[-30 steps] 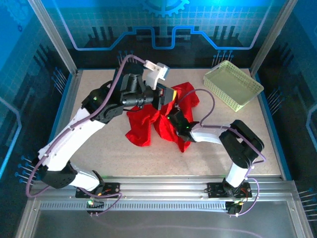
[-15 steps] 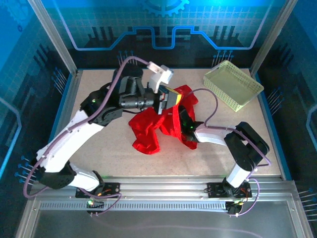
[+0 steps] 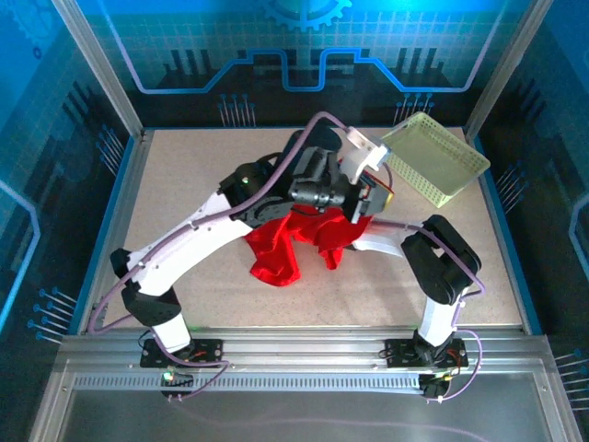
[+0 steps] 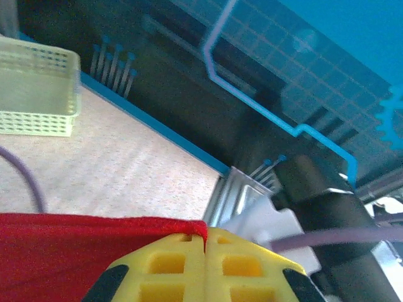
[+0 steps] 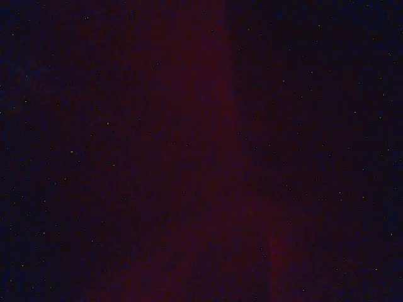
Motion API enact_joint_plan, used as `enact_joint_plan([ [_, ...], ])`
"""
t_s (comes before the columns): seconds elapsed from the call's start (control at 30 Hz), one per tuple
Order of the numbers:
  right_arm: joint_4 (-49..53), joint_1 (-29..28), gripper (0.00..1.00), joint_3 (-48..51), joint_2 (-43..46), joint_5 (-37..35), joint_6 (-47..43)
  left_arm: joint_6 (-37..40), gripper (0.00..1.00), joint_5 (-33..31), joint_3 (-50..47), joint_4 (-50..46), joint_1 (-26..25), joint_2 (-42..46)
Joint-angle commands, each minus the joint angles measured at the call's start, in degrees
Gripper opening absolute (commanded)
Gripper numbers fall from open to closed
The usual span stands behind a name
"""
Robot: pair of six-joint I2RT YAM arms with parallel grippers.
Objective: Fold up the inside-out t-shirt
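The inside-out t-shirt (image 3: 276, 250) is a bunched red heap at mid-table, with one edge lifted toward the right. My left gripper (image 3: 375, 193) reaches across above it, close to the basket, and is shut on that edge. In the left wrist view the yellow fingers (image 4: 170, 264) are pressed together with the red hem (image 4: 75, 251) pinched between them at the tips of the left gripper (image 4: 206, 236). My right gripper is buried under the cloth, beneath the left arm. Its wrist view is dark red, covered by fabric. Its jaws stand wide.
A pale yellow-green lattice basket (image 3: 434, 157) stands at the back right, also in the left wrist view (image 4: 34, 94). The right arm's elbow (image 3: 446, 267) sits right of the shirt. A purple cable (image 3: 308, 138) loops over the left wrist. Metal frame posts border the table.
My left arm has swung right toward the basket, pulling the shirt's edge with it. The heap sits about where it was and now covers the right gripper.
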State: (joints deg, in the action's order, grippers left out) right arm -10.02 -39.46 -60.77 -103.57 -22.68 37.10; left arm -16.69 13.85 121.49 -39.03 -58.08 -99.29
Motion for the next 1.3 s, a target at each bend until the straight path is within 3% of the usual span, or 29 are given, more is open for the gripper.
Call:
enact_joint_plan([
  [0.0, 3.74, 2.05, 0.93, -5.18, -2.81, 4.15, 1.9, -1.94, 0.0, 4.12, 2.69, 6.5, -2.88, -1.2],
  [0.27, 8.16, 2.53, 0.96, -12.57, -9.1, 8.13, 1.0, -4.38, 0.0, 4.48, 3.48, 9.97, -5.53, -5.87],
  [0.43, 8.69, 2.33, 0.97, -11.17, -9.97, 7.16, 1.81, -2.24, 0.0, -2.27, -2.39, 9.74, -4.75, -2.36],
  [0.57, 3.11, 3.25, 0.97, -9.37, -11.67, 11.89, 2.5, -6.44, 0.0, -0.8, -10.9, 16.62, -2.21, 2.16],
  [0.7, -5.03, 2.66, 0.98, -9.05, -14.03, 17.43, 1.18, -7.15, 0.0, -0.7, -11.56, 18.88, -2.25, 2.97],
  [0.87, -7.97, 1.85, 0.98, -10.82, -16.86, 15.84, 0.58, -7.82, 0.0, -3.7, -12.11, 20.43, -1.45, 4.15],
  [1.27, 8.08, 2.22, 0.9, -14.8, -21.12, 9.65, 12.21, -13.06, 0.0, -5.59, -23.16, 26.42, 4.48, 10.95],
])
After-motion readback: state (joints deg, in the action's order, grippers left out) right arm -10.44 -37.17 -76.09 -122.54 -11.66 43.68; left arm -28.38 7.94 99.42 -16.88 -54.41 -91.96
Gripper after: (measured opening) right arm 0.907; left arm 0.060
